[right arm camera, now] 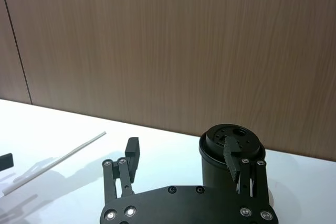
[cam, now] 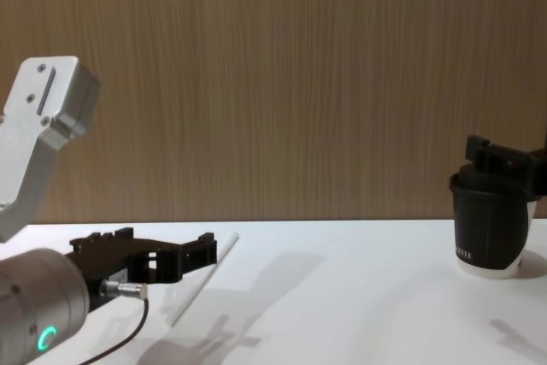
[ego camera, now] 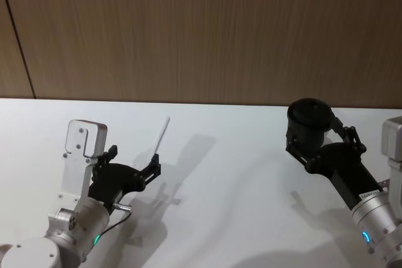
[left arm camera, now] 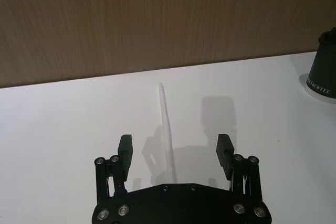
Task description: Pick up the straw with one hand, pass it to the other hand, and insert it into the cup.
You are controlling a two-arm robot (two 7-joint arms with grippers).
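White straw (left arm camera: pixel 164 114) lies between the left gripper's (left arm camera: pixel 175 140) spread fingers.

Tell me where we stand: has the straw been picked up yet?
Done: nothing yet. In hand: the left gripper is open, its fingers either side of the straw, which lies ungrasped on the table. The right gripper is open, close by the cup. Left: the grasp, the handover and the insertion into the cup.
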